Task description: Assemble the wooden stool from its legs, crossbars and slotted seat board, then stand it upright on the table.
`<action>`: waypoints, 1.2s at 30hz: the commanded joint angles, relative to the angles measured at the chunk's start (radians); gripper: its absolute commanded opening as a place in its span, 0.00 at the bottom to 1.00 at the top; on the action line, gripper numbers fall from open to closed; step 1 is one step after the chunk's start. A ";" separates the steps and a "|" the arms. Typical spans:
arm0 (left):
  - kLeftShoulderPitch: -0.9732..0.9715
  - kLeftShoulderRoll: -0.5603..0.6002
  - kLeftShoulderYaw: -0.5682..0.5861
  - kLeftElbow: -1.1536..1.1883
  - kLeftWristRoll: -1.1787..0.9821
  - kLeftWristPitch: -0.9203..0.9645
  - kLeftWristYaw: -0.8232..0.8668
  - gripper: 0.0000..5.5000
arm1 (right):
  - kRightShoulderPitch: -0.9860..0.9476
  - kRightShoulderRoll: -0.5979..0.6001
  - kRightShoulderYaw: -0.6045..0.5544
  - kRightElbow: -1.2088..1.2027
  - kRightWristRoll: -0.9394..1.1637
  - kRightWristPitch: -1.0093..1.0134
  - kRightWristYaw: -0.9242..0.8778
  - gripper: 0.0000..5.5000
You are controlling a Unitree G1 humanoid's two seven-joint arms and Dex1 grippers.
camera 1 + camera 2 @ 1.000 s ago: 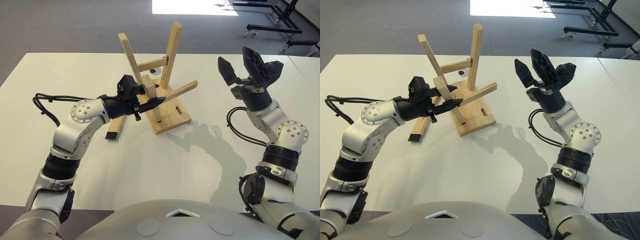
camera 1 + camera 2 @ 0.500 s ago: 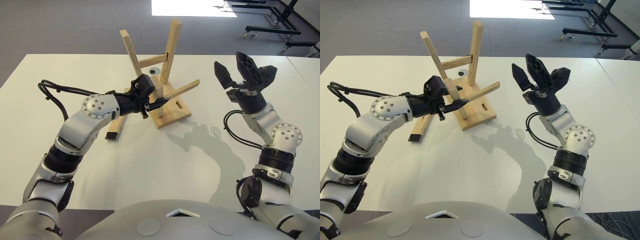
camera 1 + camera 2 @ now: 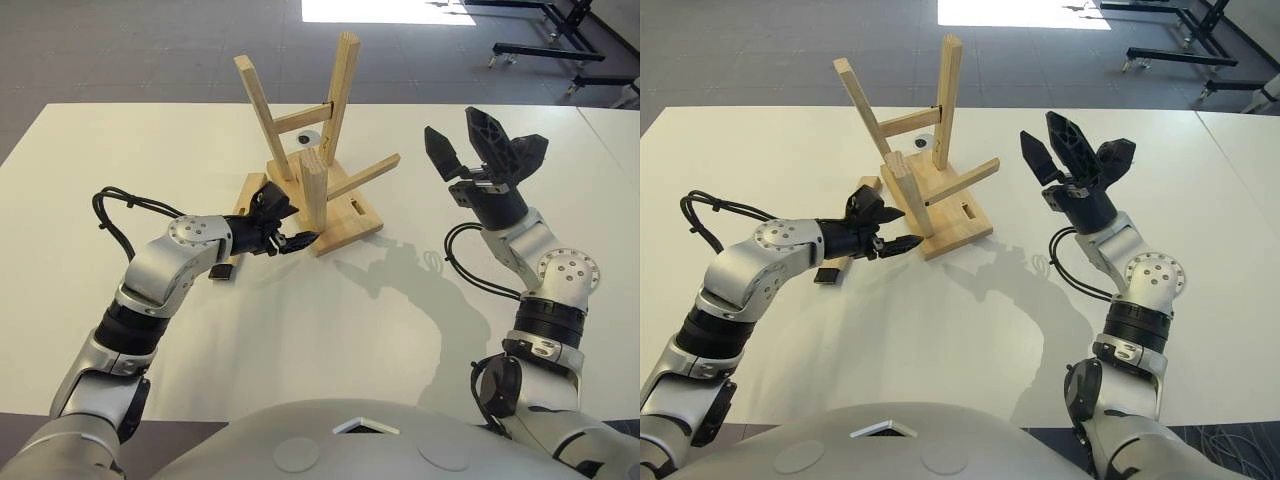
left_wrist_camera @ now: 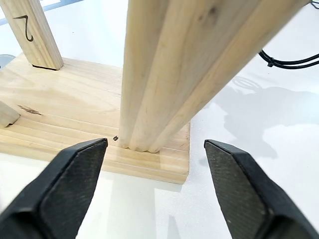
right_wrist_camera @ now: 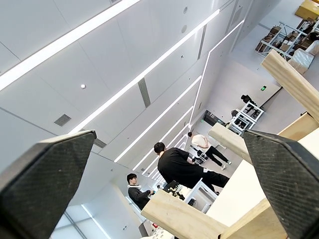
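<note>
My left gripper [image 4: 154, 144] hovers low over the table [image 3: 300, 340], at the near left corner of the slotted seat board [image 3: 352, 226]. Its fingers [image 4: 75, 184] are spread to either side of the short leg [image 3: 315, 186] without touching it. A loose leg [image 3: 248, 190] lies just left of the board. The board lies flat toward the middle of the far edge, with two taller legs [image 3: 340, 95] joined by a crossbar [image 3: 300, 121]. Another crossbar [image 3: 365, 178] juts from the short leg. My right gripper [image 3: 453, 125] hangs raised toward the right edge, fingers apart and holding nothing.
</note>
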 commanded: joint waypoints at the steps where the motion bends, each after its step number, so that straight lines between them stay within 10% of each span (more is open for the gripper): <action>1: 0.074 0.044 0.135 -0.120 -0.034 0.077 0.042 0.78 | -0.005 -0.007 -0.005 -0.002 -0.006 -0.008 -0.002 0.98; 6: 0.225 0.099 0.347 -0.282 0.030 0.224 0.216 0.88 | 0.016 -0.032 -0.049 -0.001 -0.002 -0.031 0.000 0.98; 12: 0.125 -0.332 0.440 -0.250 0.099 0.509 0.586 0.88 | 0.047 -0.018 -0.083 -0.029 -0.004 -0.079 -0.011 0.98; 28: 0.239 -0.336 0.286 -0.031 0.195 0.508 0.576 0.88 | 0.060 0.015 -0.044 -0.044 -0.006 -0.097 -0.019 0.98; 36: 0.249 -0.401 0.307 -0.048 0.177 0.504 0.549 0.69 | 0.053 0.013 -0.037 -0.041 -0.007 -0.094 -0.026 0.98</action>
